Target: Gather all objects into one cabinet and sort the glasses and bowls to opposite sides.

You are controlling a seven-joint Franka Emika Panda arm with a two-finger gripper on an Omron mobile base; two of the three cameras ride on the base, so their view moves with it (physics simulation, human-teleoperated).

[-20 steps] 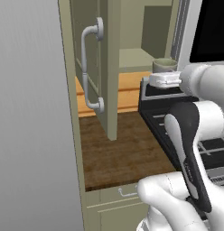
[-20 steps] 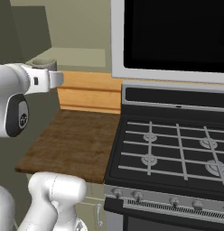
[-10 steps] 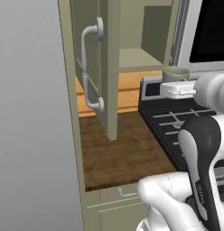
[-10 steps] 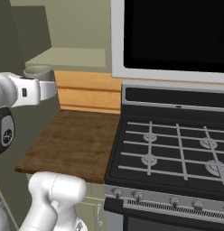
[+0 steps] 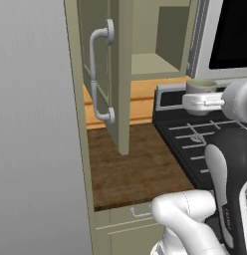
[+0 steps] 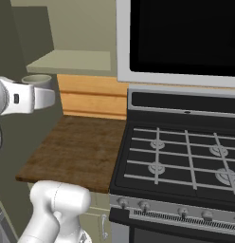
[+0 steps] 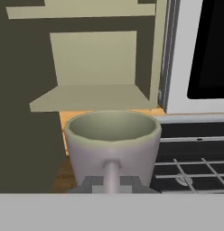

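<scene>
Gripper (image 7: pixel 112 182) clamped on pale grey-green mug (image 7: pixel 113 143), upright, nothing visible inside

We are seeing one pale grey-green mug (image 7: pixel 113 140), and we are counting no second mug beside it. We are seeing one open cabinet niche (image 5: pixel 154 63) with a single shelf at the far side. One cabinet door (image 5: pixel 113 74) is standing open on the left, carrying one curved grey handle (image 5: pixel 98 74). On the right, one stove (image 6: pixel 185 152) is showing four burners.
</scene>
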